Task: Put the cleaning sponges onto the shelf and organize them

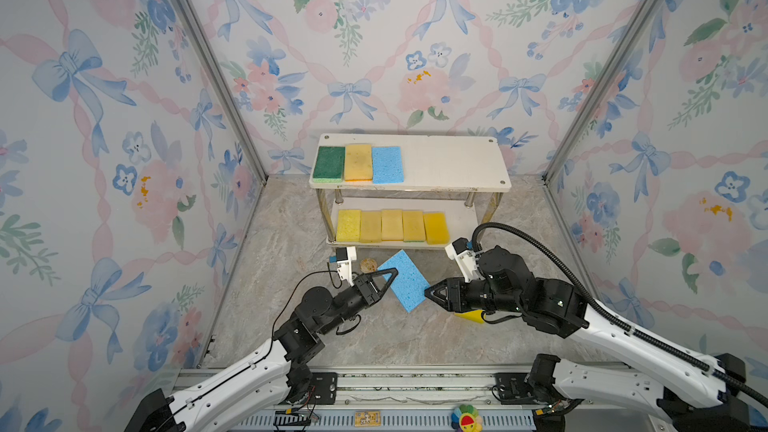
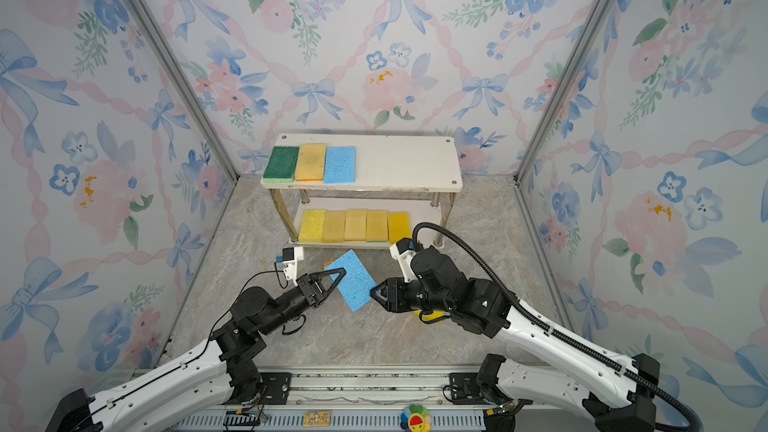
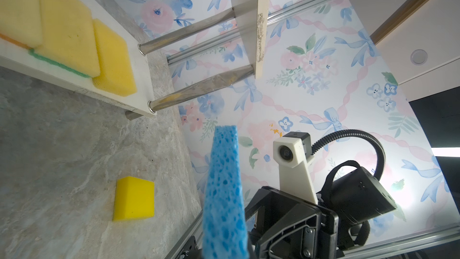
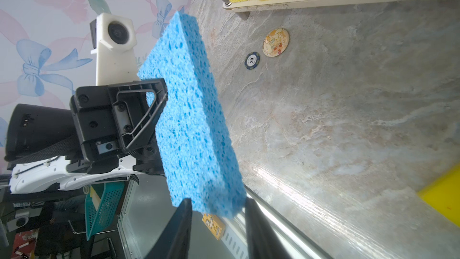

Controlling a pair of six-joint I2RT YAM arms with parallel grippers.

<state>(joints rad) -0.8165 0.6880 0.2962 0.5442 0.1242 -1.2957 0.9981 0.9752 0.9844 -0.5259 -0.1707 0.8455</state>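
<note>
Your left gripper point(image 1: 390, 275) was clamped shut on one end of the blue sponge point(image 1: 409, 286), holding it in the air just in front of the shelf point(image 1: 457, 164). Your right gripper point(image 1: 429, 292) stood part open astride the opposite corner, and whether it was pinching could not be told. The sponge looked light, soft and grippy, so a pinch across its flat faces, well in from the edge, seemed the surest hold.

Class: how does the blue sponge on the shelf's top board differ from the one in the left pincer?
The shelved sponge rests on the top board; the held sponge hangs in the left pincer. The shelved sponge sits square in its row; the held sponge is turned diagonally. Both are light blue.
</note>
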